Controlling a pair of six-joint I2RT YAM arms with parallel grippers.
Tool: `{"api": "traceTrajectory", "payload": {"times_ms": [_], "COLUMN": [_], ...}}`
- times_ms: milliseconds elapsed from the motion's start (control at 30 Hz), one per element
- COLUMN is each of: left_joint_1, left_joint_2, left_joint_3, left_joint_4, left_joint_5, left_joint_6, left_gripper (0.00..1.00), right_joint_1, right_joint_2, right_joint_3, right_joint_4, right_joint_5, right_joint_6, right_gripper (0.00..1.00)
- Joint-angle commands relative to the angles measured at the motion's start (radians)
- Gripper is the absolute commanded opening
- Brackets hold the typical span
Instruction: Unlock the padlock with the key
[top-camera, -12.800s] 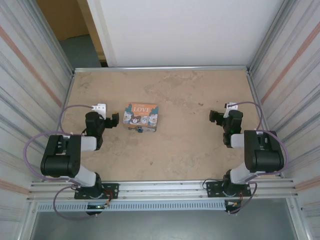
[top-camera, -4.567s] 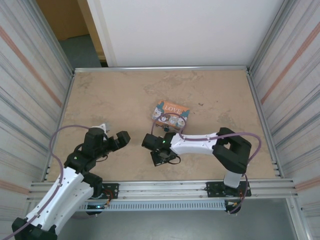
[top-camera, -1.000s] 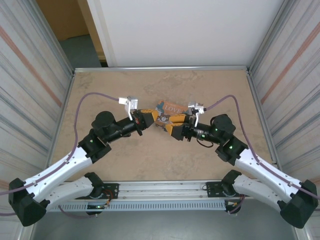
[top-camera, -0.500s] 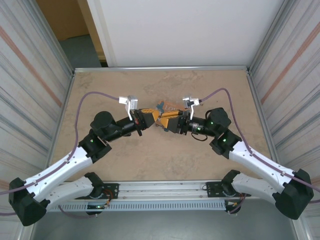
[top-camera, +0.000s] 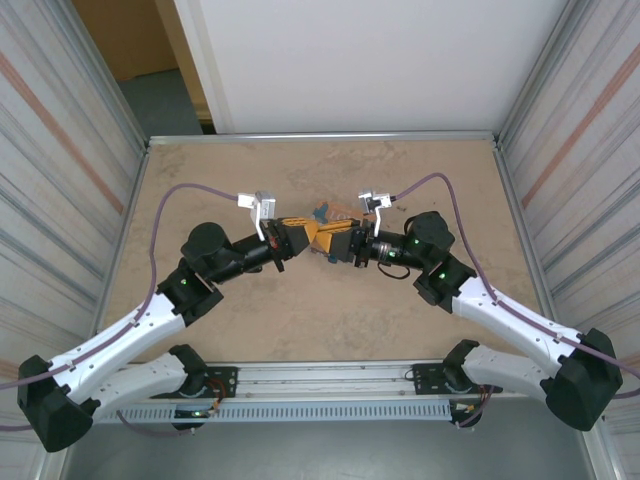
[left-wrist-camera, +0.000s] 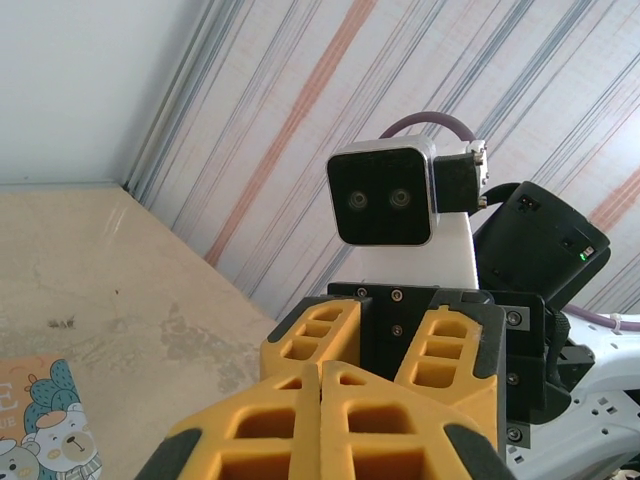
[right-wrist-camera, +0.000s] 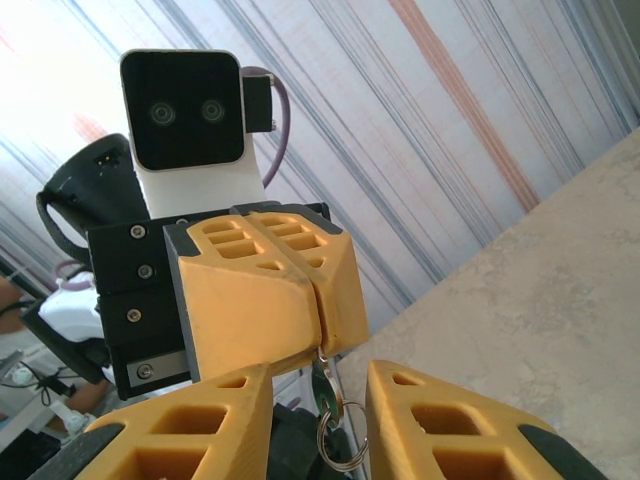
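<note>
Striped wall (right-wrist-camera: 480, 120) looming behind: left gripper (right-wrist-camera: 318, 322) clamping shut on key (right-wrist-camera: 322, 384), key ring (right-wrist-camera: 337, 441) dangling between parted jaws of right gripper (right-wrist-camera: 318, 372).

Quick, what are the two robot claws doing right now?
Left gripper: closed, holding the key.
Right gripper: open, one finger on either side of the hanging key, holding nothing.

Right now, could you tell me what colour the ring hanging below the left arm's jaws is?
Silvery metal; the ring shows best in the right wrist view.
</note>
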Motion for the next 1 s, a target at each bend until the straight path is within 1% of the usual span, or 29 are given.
{"api": "traceTrajectory", "payload": {"times_ms": [0,600,833,967], "left_joint_1": [-0.004,-0.004,-0.004,-0.004], "left_joint_2": [-0.008,-0.009,-0.010,-0.014], "left_joint_3": [-0.006,-0.002,-0.004,-0.005], "left_joint_4": [0.043,0.030,0.028,0.028], "left_joint_5": [0.014,-0.002,-0.001,-0.003], "left_joint_6": [0.004,0.007,0.007,0.008], "left_gripper": [0.00,0.00,0.00,0.00], "right_joint_1": [0.009,0.016,0.016,0.015], "right_joint_2": [0.005,0.008,0.003,0.001], "right_joint_3": [0.016,-0.002,0.003,0.003], "right_joint_4": [-0.004,-0.028,-0.034,-0.046], "right_joint_5": [0.013,0.042,0.052,0.053], "right_joint_6": [0.016,0.007,0.005,0.002], "right_gripper": [0.28,0.26,0.13,0.03]}}
